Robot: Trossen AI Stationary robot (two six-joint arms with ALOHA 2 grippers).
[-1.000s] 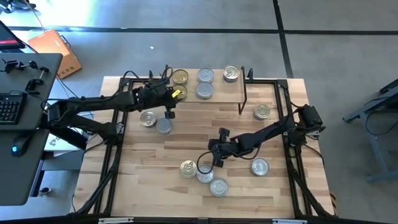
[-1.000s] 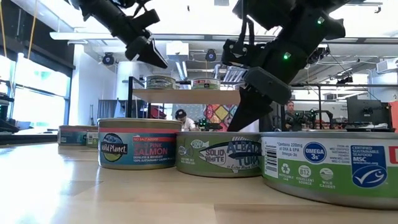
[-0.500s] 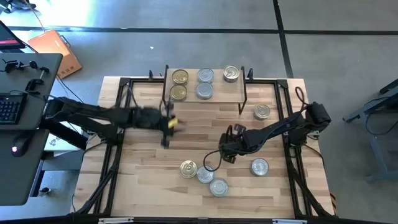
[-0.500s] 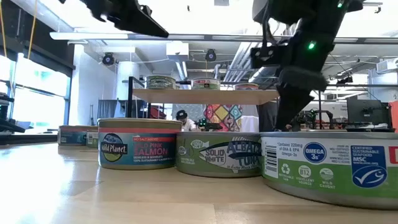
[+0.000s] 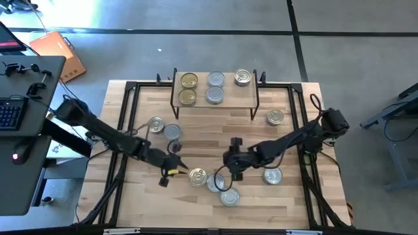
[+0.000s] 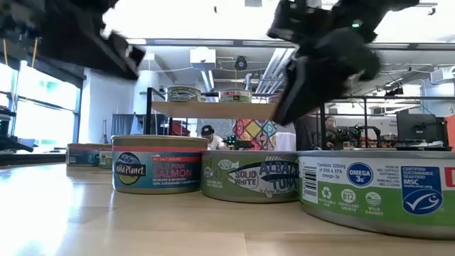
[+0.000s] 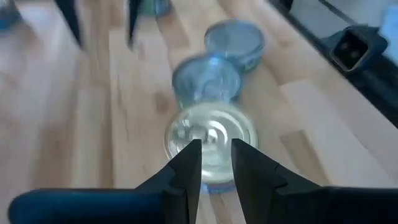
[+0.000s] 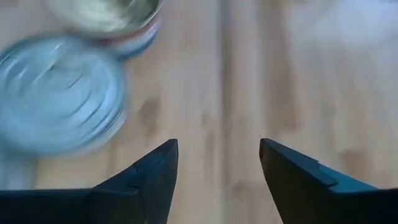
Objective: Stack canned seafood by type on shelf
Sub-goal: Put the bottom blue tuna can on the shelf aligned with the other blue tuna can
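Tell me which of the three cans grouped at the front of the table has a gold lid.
It is the can at the left end of the group, nearest the left gripper. Its lid is gold-tinted, while its two neighbours have plain silver lids.

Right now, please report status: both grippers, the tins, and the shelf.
Left gripper empty beside gold-lid tin. Right gripper open, empty, near front silver tins. Shelf holds five tins. Nothing blocking.
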